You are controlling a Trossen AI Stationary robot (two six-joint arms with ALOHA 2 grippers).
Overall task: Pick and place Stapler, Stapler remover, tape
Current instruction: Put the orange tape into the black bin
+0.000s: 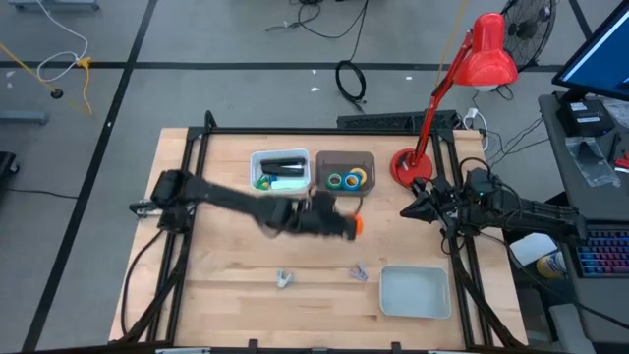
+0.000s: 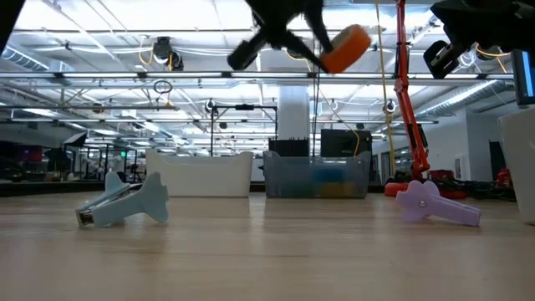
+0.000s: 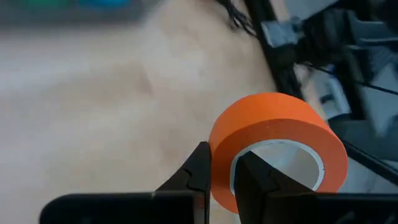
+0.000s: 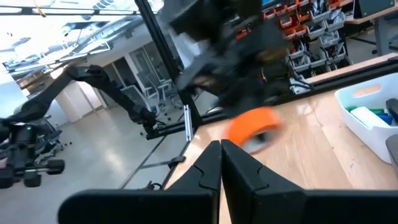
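1. The left gripper (image 1: 346, 226), just right of centre in the high view, carries the orange tape roll (image 1: 358, 225) clear of the wooden table (image 1: 226, 265). In the low view the roll hangs tilted at the top of the frame.

2. In the left wrist view, the fingers (image 3: 198, 174) pinch the roll's wall, one outside on the orange band and one inside the pale core. The jaws stand narrow, with only the wall between them.

3. I would judge the roll light and stiff, a hard ring with a smooth, slightly slick outer face. Gripping through the wall looks the sound hold, though it could swing or slip if bumped.

4. More tape rolls (image 1: 346, 179) sit in the brown bin (image 1: 324, 161) at upper centre. Beside it, a white bin (image 1: 257, 163) holds a dark, blocky object.

5. Two pale plastic pieces lie lower on the table: a bluish one (image 2: 125, 203) and a lilac one (image 2: 435, 203), both angular and hard-looking. An empty white tray (image 1: 415, 292) sits at lower right.

6. The right gripper (image 1: 407, 210) waits at the right edge near the red lamp (image 1: 462, 88), fingers closed on nothing.
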